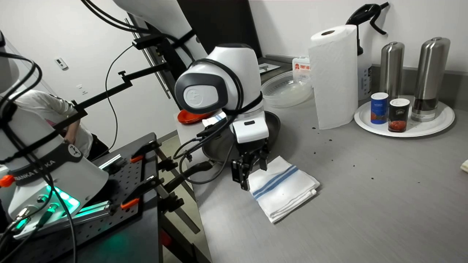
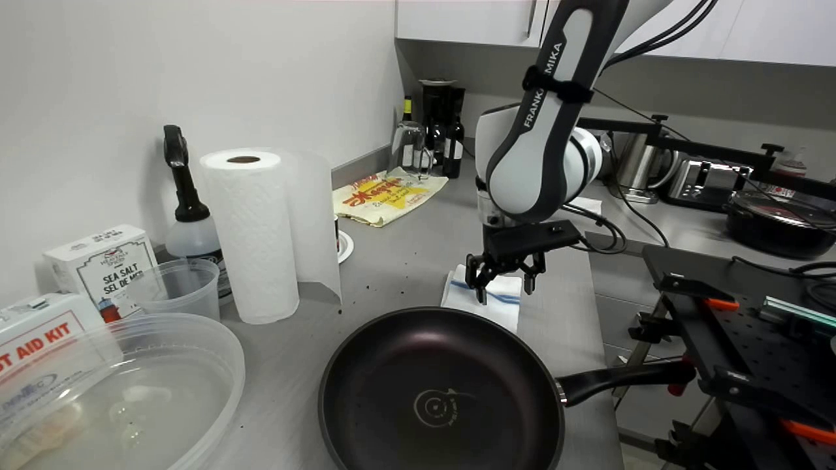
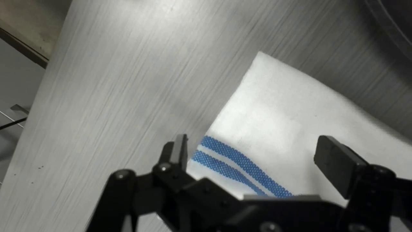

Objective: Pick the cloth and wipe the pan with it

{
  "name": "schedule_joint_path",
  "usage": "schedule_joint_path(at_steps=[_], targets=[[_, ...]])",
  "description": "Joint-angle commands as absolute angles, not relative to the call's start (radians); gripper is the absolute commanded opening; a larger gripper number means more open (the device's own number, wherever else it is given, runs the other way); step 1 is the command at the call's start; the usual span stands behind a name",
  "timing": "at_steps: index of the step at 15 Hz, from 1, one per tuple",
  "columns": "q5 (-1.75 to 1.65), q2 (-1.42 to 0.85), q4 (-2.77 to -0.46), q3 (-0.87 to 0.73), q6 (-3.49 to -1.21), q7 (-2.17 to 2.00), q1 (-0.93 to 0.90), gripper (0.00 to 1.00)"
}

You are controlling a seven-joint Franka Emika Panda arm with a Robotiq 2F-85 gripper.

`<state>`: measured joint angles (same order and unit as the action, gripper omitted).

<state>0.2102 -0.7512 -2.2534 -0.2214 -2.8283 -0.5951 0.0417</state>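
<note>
The cloth (image 1: 283,188), white and folded with blue stripes, lies flat on the grey counter beside the pan. In the wrist view the cloth (image 3: 273,109) shows between and beyond the fingers, with its striped edge near the left finger. My gripper (image 1: 252,175) points down over it, jaws wide apart and holding nothing; in an exterior view the gripper (image 2: 505,292) appears just above the cloth (image 2: 486,316). Whether the fingertips touch the fabric I cannot tell. The black pan (image 2: 444,385) sits flat, its handle (image 2: 620,382) reaching past the counter edge. Only its rim (image 3: 394,29) enters the wrist view.
A paper towel roll (image 1: 334,80) stands farther back, near a white plate (image 1: 444,118) with shakers and steel mills. A clear plastic bowl (image 2: 225,398) is across from the pan. Behind the arm lies an orange-red dish (image 1: 190,117). The counter edge (image 3: 48,69) runs close by.
</note>
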Motion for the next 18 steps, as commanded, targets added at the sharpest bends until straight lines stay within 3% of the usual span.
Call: schedule_joint_path(at_steps=[1, 9, 18], targets=[[0.241, -0.765, -2.233, -0.201, -2.823, -0.551, 0.061, 1.00], [0.234, -0.760, -2.246, -0.231, -2.824, -0.573, 0.031, 1.00], [0.245, -0.785, -2.179, -0.162, -2.885, -0.467, 0.070, 1.00]])
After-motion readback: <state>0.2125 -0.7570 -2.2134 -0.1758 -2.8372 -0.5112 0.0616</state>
